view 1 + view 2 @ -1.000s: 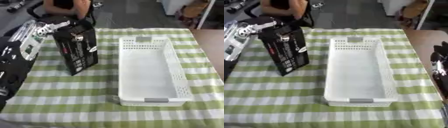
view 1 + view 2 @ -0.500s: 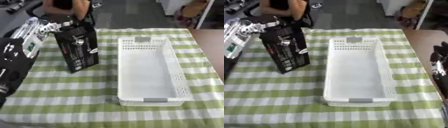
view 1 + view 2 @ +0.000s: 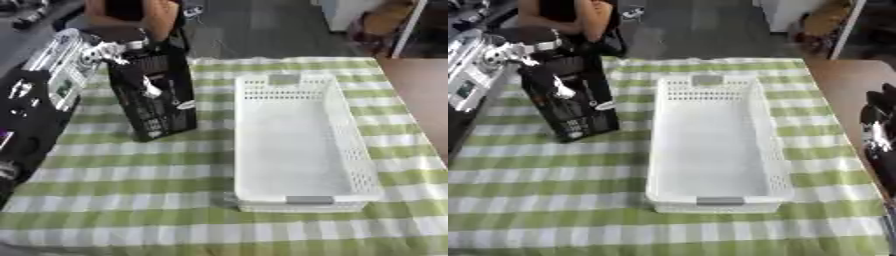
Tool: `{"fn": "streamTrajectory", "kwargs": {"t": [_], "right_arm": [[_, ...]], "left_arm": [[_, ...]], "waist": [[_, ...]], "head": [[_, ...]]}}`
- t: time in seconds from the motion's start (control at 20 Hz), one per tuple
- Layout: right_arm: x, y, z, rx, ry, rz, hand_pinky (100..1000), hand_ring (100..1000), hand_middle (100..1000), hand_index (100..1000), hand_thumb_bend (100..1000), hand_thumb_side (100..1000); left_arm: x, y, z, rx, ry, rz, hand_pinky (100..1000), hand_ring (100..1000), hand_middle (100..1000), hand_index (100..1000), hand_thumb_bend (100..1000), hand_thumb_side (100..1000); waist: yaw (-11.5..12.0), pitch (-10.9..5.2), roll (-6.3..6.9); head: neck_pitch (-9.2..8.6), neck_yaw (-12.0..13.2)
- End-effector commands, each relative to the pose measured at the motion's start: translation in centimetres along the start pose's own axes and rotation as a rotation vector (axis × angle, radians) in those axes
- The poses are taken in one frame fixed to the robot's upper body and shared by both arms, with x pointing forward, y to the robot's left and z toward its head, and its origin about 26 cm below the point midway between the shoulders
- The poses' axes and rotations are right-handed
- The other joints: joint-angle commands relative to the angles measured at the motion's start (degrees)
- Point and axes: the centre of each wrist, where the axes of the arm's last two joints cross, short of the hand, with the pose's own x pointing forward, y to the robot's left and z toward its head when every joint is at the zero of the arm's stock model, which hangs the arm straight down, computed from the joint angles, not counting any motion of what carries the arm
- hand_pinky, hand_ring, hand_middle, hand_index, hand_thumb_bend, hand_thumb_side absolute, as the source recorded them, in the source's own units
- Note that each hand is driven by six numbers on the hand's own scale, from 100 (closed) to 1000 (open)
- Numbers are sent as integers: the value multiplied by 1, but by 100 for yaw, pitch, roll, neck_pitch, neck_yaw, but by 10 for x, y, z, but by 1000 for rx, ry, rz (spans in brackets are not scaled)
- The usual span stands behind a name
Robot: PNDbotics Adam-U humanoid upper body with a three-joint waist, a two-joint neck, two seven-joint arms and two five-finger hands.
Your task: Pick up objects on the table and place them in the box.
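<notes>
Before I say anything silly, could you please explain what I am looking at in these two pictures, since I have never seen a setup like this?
Both pictures come from the two eyes of a camera in a humanoid robot's head, looking down at its work table, so they are nearly the same. The table wears a green and white checked cloth. On it lies a long white box with perforated sides, with nothing visible in it. To its left stands a tall black package with white print, upright. The robot's left hand, black and silver, reaches in from the left and holds the package's top edge. Its right hand shows dark at the right edge of the right eye view, idle.
</notes>
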Motion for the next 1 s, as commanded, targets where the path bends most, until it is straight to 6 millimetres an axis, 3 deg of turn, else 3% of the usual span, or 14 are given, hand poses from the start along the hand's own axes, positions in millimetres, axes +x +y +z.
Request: {"fn": "streamTrajectory", "kwargs": {"t": [0.05, 0.35, 0.4, 1.0], "right_arm": [[4, -8, -4, 7, -19, 25, 835, 859, 780, 930, 269, 658], [4, -8, -4, 5, -18, 24, 835, 859, 780, 930, 273, 658], [4, -8, -4, 5, -18, 24, 835, 859, 780, 930, 273, 658], [3, -9, -3, 3, -15, 25, 835, 859, 780, 930, 274, 657]], "left_arm": [[-8, 3, 3, 5, 29, -5, 100, 195, 396, 610, 458, 387], [-11, 6, 5, 35, 36, 31, 100, 121, 342, 546, 305, 369], [-12, 7, 5, 43, 38, 37, 100, 119, 341, 544, 338, 344], [-23, 37, 21, 120, 50, 76, 100, 100, 322, 526, 286, 339]], "waist": [[4, -36, -10], [7, -36, -11], [7, -37, -12], [13, -41, -8]], "head": [[1, -45], [1, -45], [1, -47], [1, -73]]}}
